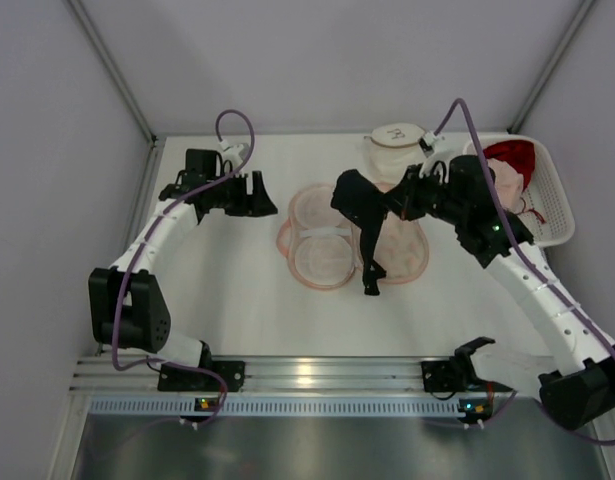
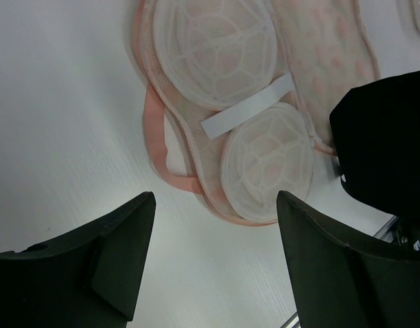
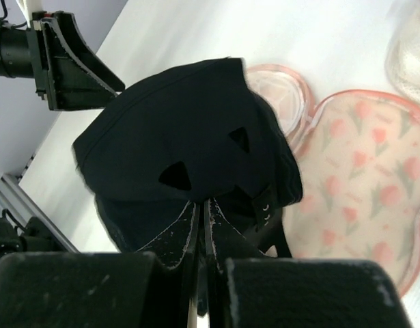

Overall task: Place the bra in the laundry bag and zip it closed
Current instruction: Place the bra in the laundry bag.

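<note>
1. Carrying step in hand: the right gripper point(image 3: 203, 205) is clenched on the black bra point(image 1: 359, 200). The bra hangs in the air over the middle of the laundry bag point(image 1: 317, 250). One strap trails down toward the bag's near edge (whether it touches, I cannot tell).
2. The left gripper point(image 1: 261, 197) hovers released, grasping nothing, just beside the bag's left edge.
3. The bag lies opened out flat on the table point(image 1: 237, 290). Its left half shows two pale mesh domes joined by a white band; its right half shows pink tulip-print lining. The zip is too small to make out.
4. Judgement: insertion is not yet done and zipping has not begun. The next move calls for lowering the bra onto one open half, getting the strap inside the rim, then releasing.
5. The bra looks soft and limp, with the cups bunched together. It will likely flop, and the strap could snag the closure.
</note>
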You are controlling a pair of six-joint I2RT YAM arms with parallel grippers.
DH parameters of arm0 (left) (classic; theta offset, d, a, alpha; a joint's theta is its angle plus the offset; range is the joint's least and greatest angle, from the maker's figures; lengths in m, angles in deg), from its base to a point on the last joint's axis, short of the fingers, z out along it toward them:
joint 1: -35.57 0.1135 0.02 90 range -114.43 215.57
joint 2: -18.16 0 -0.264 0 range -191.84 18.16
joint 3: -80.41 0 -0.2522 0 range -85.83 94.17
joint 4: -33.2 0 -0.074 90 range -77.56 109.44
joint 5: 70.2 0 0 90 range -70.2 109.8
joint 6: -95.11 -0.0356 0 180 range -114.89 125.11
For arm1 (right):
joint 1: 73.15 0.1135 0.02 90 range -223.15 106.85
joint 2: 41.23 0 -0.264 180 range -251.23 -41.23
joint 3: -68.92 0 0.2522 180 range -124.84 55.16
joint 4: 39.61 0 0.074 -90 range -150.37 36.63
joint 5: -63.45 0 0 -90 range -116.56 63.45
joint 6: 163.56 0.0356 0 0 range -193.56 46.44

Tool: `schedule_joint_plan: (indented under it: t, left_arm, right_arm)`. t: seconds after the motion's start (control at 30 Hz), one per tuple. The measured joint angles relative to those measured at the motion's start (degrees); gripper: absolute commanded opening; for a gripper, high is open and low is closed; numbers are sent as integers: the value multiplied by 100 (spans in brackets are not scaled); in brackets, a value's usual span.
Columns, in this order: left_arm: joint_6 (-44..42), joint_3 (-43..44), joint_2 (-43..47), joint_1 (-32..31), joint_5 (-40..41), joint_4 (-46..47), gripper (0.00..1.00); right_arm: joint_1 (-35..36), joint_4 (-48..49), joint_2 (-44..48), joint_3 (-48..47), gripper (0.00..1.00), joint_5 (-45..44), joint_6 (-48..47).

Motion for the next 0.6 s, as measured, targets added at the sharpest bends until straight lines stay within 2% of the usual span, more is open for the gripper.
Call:
schedule_joint_plan:
  t: [0.27, 0.37, 0.53, 0.57, 0.6]
  left_arm:
    - [2, 2, -2, 0, 87, 0, 78]
    - [2, 2, -2, 2, 87, 0, 78]
    - [0, 0, -2, 4, 90, 0, 78]
    - [-2, 0, -2, 4, 90, 0, 78]
    - [-4, 0, -2, 4, 87, 2, 79]
  right_arm:
    - [761, 538, -872, 9, 0, -448, 496]
    - [874, 590, -1532, -214, 0, -588, 678]
    - [933, 850, -2883, -1106, 0, -798, 962]
    - [935, 909, -3099, -1259, 3, -831, 1027]
    - [940, 981, -3305, -1386, 22, -855, 1097]
